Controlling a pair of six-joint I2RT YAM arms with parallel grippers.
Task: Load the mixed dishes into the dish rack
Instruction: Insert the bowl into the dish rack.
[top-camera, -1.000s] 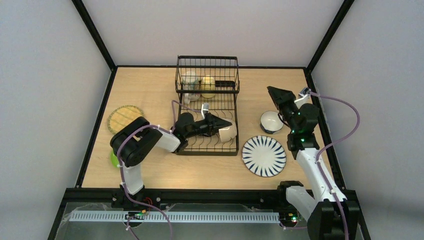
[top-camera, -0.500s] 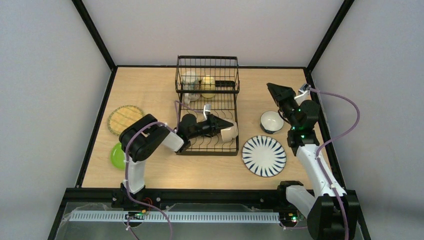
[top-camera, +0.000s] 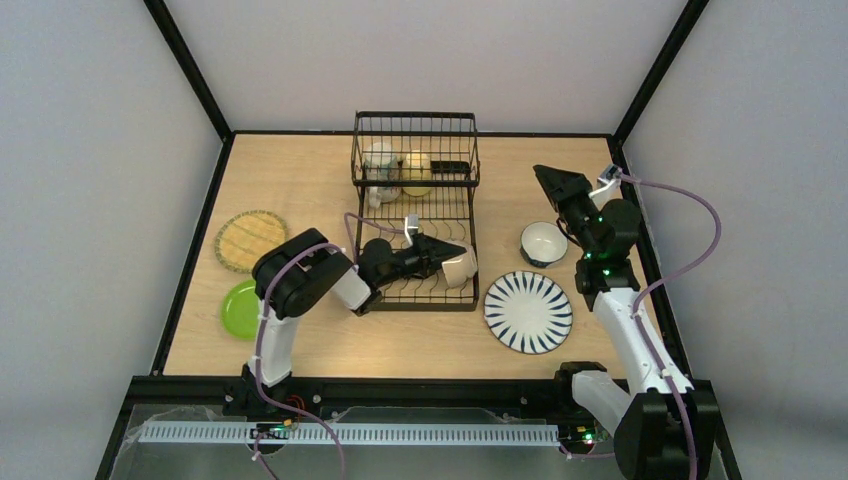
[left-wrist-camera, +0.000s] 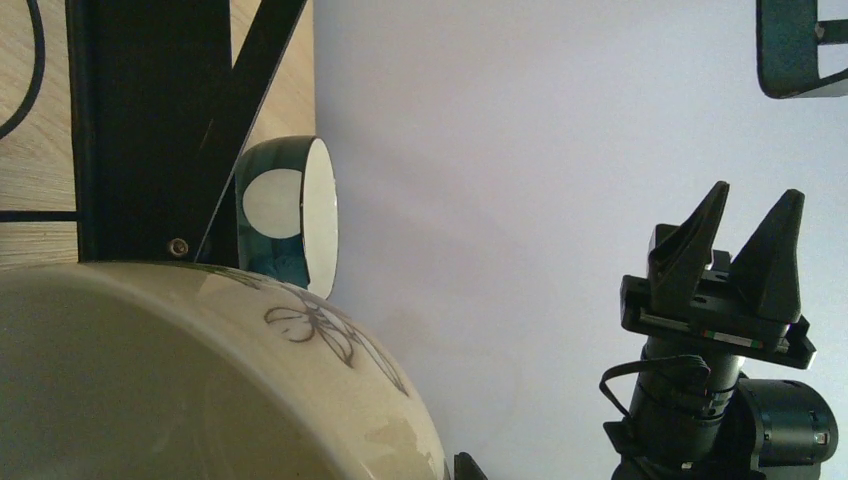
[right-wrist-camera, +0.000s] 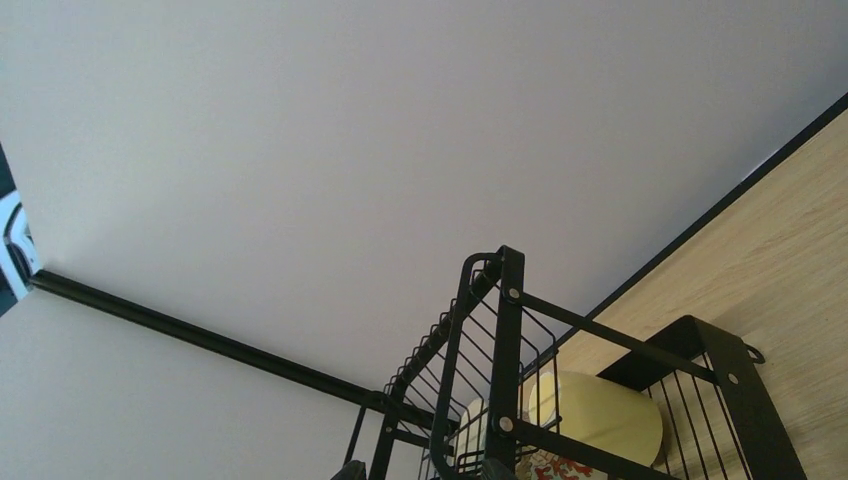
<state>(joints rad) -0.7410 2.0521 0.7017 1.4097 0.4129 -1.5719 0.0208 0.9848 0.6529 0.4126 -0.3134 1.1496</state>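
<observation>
The left gripper (top-camera: 446, 258) reaches across the low, near part of the dish rack (top-camera: 415, 114) with its fingers pinched on a white bowl (top-camera: 460, 268). The contact itself is hidden in the overhead view, so the grip looks to be on the bowl's rim rather than plainly seen there. In the left wrist view the bowl fills the lower left corner. It is a glossy cream-white with a thin dark flower drawn on its side, and it is tipped on edge just ahead of the fingers, over the curved plate dividers.

Beyond that hand, under the raised basket at the rack's far end, sit the beige mug (top-camera: 379, 157) and, just beside it, the yellow mug (top-camera: 417, 170). Behind the hand, past the arm's elbow on the bare table (top-camera: 310, 180), lie the yellow woven-look plate (top-camera: 249, 240) and, nearer the base, the lime-green small plate (top-camera: 240, 308).

The right gripper (left-wrist-camera: 757, 200) is raised well above the table with its fingers spread and nothing between them. Below and just inward of it stands the blue-white bowl (top-camera: 543, 243), dark blue outside with pale ovals and white inside. Nearer that arm's base, flat on the table, lies the white plate with dark radial stripes (top-camera: 528, 312).
</observation>
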